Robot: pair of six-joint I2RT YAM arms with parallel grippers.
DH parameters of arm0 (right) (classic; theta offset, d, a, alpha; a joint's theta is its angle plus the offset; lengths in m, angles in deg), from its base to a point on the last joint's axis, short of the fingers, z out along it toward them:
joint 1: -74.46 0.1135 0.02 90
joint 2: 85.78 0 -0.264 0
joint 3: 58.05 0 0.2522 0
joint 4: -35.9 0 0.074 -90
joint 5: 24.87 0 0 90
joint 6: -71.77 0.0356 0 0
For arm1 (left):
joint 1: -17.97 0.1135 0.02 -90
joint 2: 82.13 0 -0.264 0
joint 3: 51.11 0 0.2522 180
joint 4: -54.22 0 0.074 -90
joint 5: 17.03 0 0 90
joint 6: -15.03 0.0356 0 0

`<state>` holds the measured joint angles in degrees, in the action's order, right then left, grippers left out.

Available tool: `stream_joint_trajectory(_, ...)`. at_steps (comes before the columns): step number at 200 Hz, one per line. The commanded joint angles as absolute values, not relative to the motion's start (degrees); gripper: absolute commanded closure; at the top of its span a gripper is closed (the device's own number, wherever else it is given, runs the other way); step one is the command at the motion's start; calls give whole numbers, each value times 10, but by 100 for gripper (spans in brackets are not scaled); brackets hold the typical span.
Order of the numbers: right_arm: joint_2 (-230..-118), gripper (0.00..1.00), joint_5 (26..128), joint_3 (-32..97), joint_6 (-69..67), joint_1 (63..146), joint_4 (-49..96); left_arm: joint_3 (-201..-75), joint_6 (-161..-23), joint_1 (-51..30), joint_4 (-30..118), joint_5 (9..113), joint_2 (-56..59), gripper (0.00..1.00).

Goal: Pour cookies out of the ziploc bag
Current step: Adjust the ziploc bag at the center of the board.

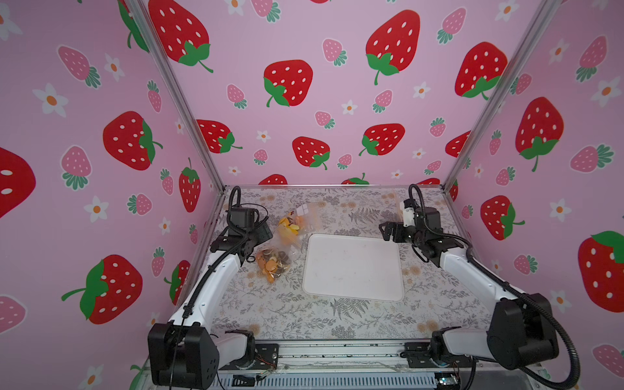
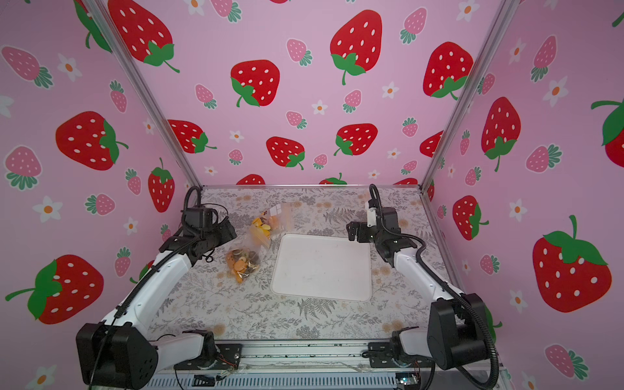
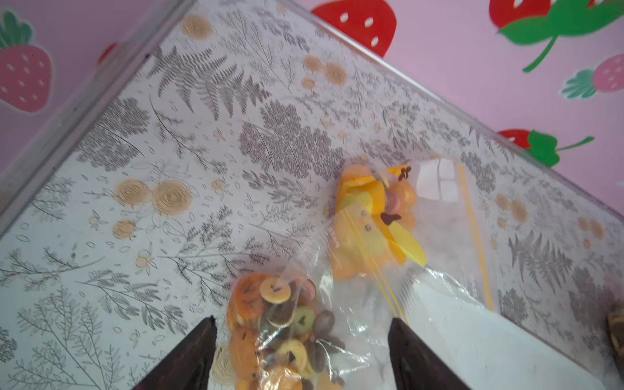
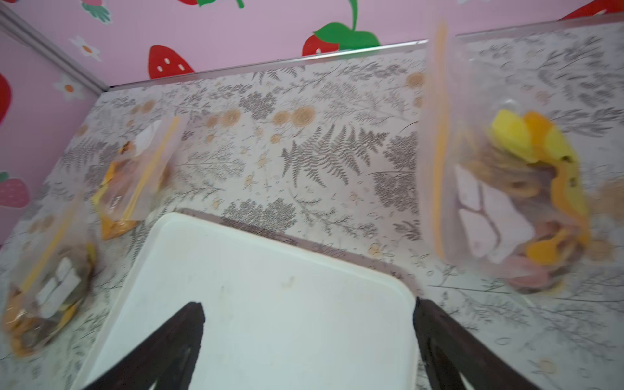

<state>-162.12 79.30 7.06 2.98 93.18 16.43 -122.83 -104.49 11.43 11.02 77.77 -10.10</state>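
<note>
One clear plastic ziploc bag (image 1: 271,263) of coin-sized tan, orange and brown cookies (image 3: 275,293), lying on the floral-print table (image 1: 304,317) just left of the white rectangular tray (image 1: 353,266), touching a second such bag (image 1: 288,224). Left gripper (image 3: 304,324) spread, held well above the table, clamping nothing yet; right gripper (image 4: 309,304) released too, over the tray. Zip seal open or closed: cannot tell. Best to pinch loose plastic only, spare the biscuits, lift slowly, aim the mouth trayward.

White tray (image 1: 353,270), floral tabletop (image 1: 287,314), strawberry walls (image 1: 337,108)
</note>
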Motion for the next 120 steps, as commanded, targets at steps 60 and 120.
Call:
stream_joint_trajectory(60, -1619, 1, 890, 65, 69, 952, 64, -1211, -1102, -13, 47, 730, -88, 21)
stream_joint_trajectory(120, -1592, 1, 871, 50, 65, 953, 49, -1344, -1111, -13, 22, 749, 52, 21)
